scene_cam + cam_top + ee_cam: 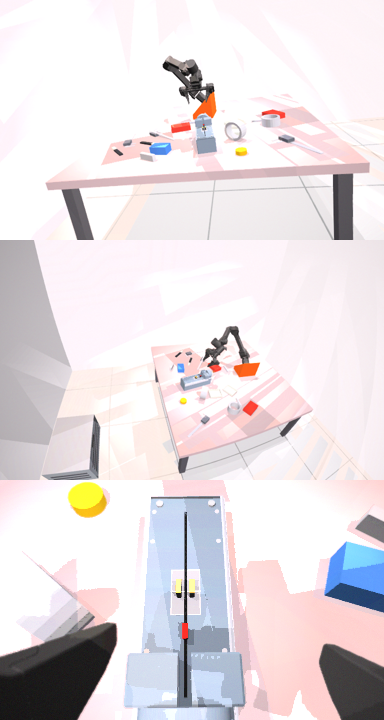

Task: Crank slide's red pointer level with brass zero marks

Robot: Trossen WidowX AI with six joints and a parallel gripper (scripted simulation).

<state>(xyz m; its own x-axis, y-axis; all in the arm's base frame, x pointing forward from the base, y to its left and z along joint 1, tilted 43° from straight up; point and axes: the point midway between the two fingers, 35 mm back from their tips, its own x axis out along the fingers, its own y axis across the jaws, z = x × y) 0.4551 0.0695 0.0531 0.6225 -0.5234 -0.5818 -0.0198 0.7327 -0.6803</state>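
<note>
The blue-grey machine (195, 384) (206, 145) (165, 555) stands on the table, with a dark slot along its top. The red pointer (185, 631) (200, 375) (203, 124) sits in the slot, off the zero marks, towards the raised blocks (152, 680) at the machine's arm-side end. The two brass zero marks (178, 586) (192, 586) flank the slot further up in the wrist view. My gripper (206, 363) (197, 102) (216, 642) is open and empty, above and beyond that end, fingers either side of it. The crank handle cannot be made out.
A red block (215, 368) (180, 127) and a blue block (180, 368) (160, 148) (355, 570) lie on one side. A white ring (235, 131) and a yellow disc (183, 401) (240, 151) (87, 500) are on the other. An orange wedge (246, 370) (208, 107) stands by the arm's base.
</note>
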